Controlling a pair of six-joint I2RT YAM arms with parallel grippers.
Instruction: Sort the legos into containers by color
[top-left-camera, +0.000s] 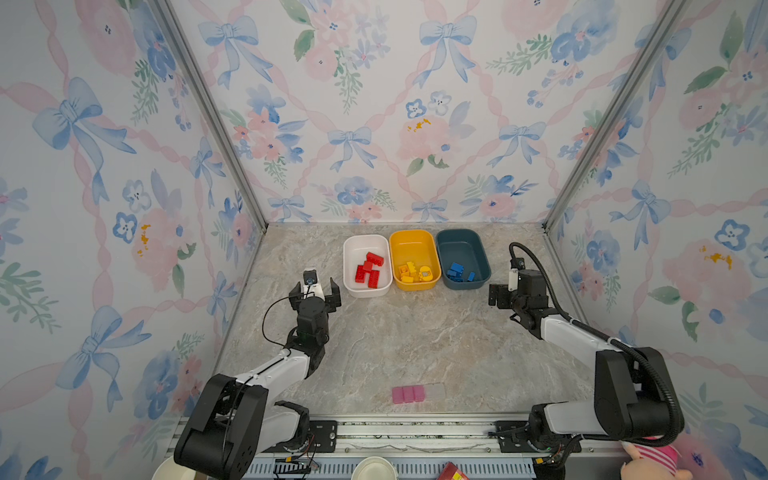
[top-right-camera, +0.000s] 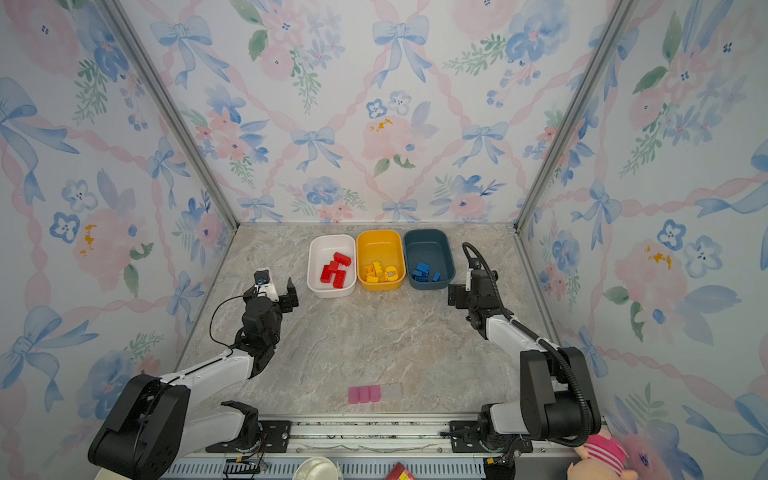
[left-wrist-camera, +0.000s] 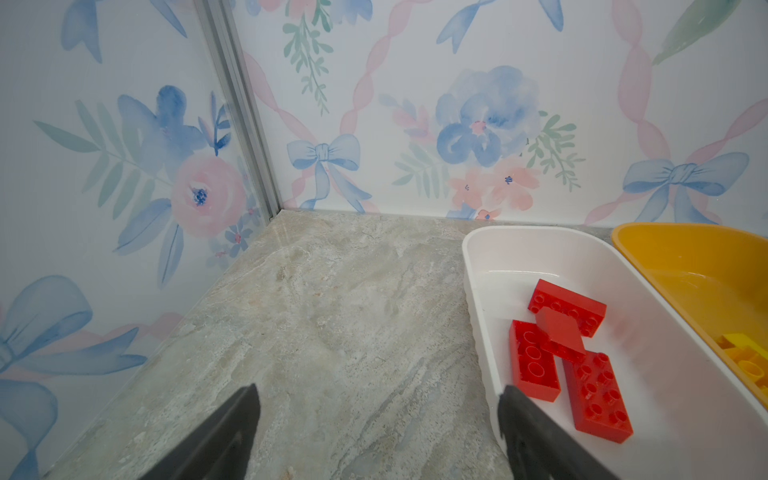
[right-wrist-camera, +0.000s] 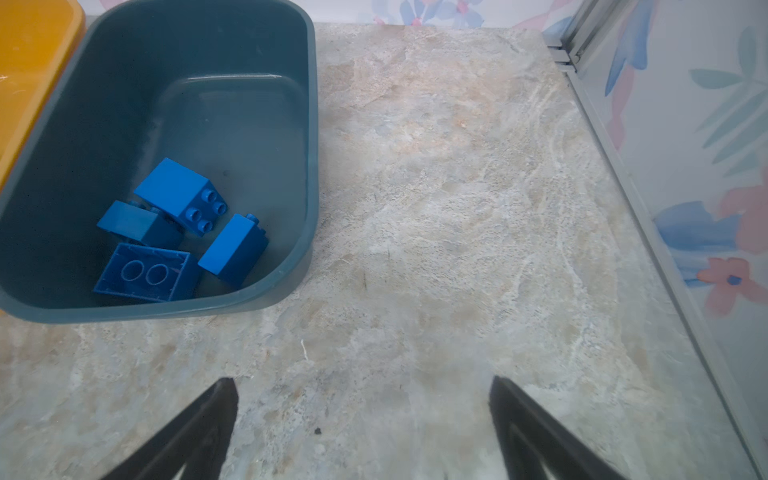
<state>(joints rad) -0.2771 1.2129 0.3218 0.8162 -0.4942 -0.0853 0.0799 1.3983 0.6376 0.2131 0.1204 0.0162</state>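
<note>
The left gripper (left-wrist-camera: 379, 392) and right gripper (right-wrist-camera: 362, 383) stand spread, empty. The white tub (left-wrist-camera: 478, 257) sits just beside the left one; a sideways swing could knock it, spilling the sorted red bricks (left-wrist-camera: 565, 332).

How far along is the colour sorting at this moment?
Done: the red studded plastic bricks lie in the white plastic tub, the yellow bricks in the yellow-orange tub, the blue bricks in the dark teal tub. In hand: nothing; the left end effector and right end effector are open and empty. Left: no brick shows on the marbled tabletop, only a pale pink segmented strip.
</note>
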